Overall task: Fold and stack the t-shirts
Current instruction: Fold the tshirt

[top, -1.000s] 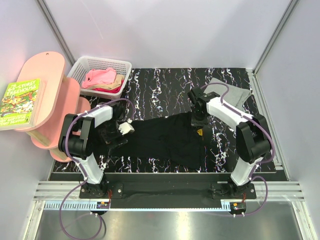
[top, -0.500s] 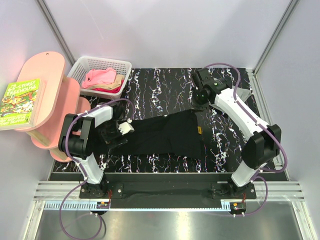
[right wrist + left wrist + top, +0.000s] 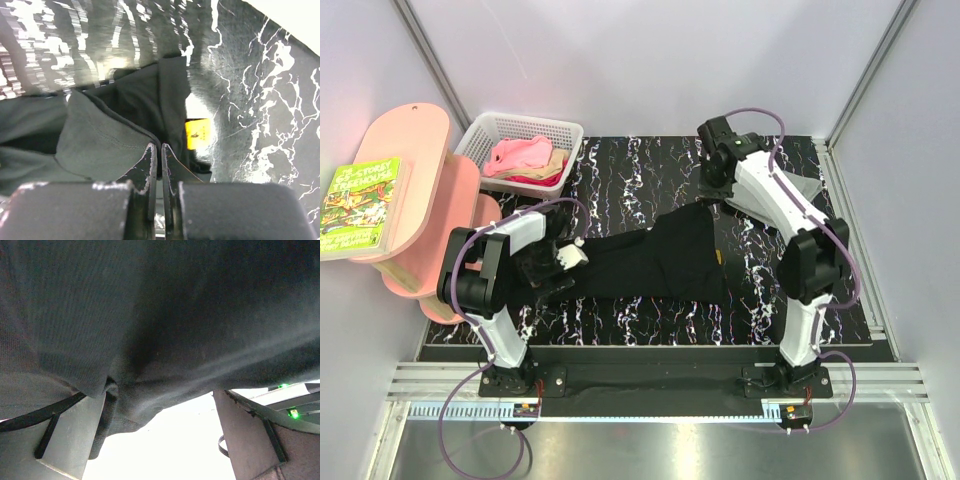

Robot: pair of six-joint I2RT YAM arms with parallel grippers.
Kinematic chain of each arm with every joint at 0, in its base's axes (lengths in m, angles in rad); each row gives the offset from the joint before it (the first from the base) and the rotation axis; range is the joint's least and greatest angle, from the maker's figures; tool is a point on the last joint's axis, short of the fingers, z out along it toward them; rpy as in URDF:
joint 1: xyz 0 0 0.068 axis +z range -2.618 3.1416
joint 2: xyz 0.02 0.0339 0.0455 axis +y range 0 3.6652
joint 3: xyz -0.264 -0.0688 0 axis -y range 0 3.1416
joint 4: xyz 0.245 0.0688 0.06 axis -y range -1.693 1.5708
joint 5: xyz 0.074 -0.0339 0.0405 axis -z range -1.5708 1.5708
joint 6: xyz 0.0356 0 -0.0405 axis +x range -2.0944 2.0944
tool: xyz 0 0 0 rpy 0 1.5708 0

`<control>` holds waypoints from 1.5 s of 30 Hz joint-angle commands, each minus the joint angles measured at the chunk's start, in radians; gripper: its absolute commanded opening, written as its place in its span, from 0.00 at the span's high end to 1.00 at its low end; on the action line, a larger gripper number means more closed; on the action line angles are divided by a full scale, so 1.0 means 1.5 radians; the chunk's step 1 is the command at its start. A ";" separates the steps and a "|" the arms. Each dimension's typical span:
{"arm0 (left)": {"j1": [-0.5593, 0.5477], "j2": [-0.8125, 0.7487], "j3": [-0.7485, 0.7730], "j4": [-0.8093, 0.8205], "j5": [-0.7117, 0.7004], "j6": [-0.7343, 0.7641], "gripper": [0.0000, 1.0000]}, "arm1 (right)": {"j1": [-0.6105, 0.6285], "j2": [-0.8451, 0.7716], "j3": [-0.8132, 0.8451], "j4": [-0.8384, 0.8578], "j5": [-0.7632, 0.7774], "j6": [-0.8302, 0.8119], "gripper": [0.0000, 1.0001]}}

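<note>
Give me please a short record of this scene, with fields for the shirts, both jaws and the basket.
black shirt: lies across the middle of the table, one edge drawn up toward the far side
right jaws: shut on the black shirt's edge
left jaws: open wide, black cloth draped over them
grey shirt: far right of the table, partly hidden by the right arm
basket: far left corner, holds pink, tan and red clothes
</note>
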 commanded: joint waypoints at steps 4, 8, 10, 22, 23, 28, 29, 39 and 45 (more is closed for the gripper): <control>0.003 0.007 -0.006 0.022 -0.012 0.013 0.01 | -0.029 0.117 -0.077 0.037 0.023 0.010 0.99; 0.003 0.010 -0.005 0.022 -0.009 0.013 0.01 | -0.037 0.150 -0.108 0.050 0.037 0.025 0.67; 0.003 0.007 -0.004 0.023 -0.008 0.014 0.01 | -0.046 0.157 -0.111 0.050 0.043 0.032 0.18; 0.003 -0.016 -0.005 0.024 -0.001 0.012 0.01 | -0.019 -0.122 -0.140 0.052 -0.063 0.064 0.00; 0.002 -0.016 -0.002 0.024 0.000 0.011 0.01 | -0.016 -0.140 -0.160 0.054 -0.097 0.069 0.00; -0.001 -0.008 -0.001 0.024 -0.005 0.009 0.01 | -0.002 -0.263 -0.396 0.232 -0.389 0.176 0.00; -0.002 -0.009 -0.001 0.024 -0.004 0.008 0.01 | 0.009 -0.276 -0.452 0.253 -0.408 0.210 0.00; -0.011 -0.001 0.005 0.022 -0.008 0.004 0.01 | 0.034 -0.225 -0.572 0.329 -0.408 0.215 0.00; -0.011 -0.006 0.000 0.023 -0.014 0.009 0.01 | 0.034 -0.145 -0.620 0.341 -0.332 0.197 0.00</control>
